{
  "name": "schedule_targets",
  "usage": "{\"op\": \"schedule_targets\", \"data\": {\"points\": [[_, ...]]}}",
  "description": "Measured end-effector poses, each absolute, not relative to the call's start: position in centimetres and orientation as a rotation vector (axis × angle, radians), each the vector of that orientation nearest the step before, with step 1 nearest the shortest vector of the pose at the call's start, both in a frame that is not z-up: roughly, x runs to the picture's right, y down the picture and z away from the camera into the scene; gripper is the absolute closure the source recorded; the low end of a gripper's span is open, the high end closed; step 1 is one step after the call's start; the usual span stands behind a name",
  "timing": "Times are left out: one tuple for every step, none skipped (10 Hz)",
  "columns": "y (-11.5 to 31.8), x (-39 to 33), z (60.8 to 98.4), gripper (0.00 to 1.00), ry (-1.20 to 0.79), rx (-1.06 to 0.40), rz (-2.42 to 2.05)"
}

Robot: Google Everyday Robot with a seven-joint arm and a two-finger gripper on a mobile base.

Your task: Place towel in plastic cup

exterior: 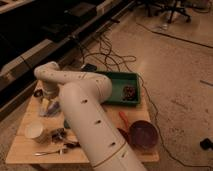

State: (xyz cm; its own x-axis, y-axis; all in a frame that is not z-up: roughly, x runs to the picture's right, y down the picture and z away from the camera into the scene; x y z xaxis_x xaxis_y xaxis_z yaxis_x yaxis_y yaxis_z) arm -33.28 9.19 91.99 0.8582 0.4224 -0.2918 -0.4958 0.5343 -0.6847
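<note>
My white arm reaches over the wooden table [20,147] to its far left part. The gripper [48,102] hangs there, pointing down, right at a crumpled grey-blue cloth [52,110]. The cloth, perhaps the towel [46,106], shows at the gripper. I cannot tell whether it is held or lies on the table. The arm hides much of the table's middle.
A white paper cup [34,130] stands front left, with metal utensils [54,149] beside it. A green tray [120,82] with dark small things sits at the back right. A maroon bowl [144,134] and an orange utensil [123,120] lie front right. Cables run on the floor behind.
</note>
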Motion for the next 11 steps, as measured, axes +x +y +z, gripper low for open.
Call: {"op": "schedule_targets", "data": {"points": [[9.5, -33.3, 92.0, 0.35, 0.101, -0.849, 0.543], [9.6, -33.5, 91.9, 0.45, 0.105, -0.851, 0.539], [9.6, -33.4, 91.9, 0.55, 0.11, -0.854, 0.537], [9.7, -33.4, 91.9, 0.63, 0.115, -0.857, 0.537], [9.7, -33.3, 92.1, 0.78, 0.123, -0.862, 0.539], [9.8, -33.3, 92.2, 0.85, 0.129, -0.866, 0.541], [9.8, -33.3, 92.3, 0.93, 0.133, -0.871, 0.544], [9.8, -33.2, 92.3, 0.99, 0.137, -0.879, 0.551], [9.5, -33.0, 92.1, 1.0, 0.135, -0.884, 0.557], [9.2, -32.8, 91.6, 1.0, 0.131, -0.885, 0.561], [8.5, -32.5, 90.6, 1.0, 0.127, -0.885, 0.57]]}}
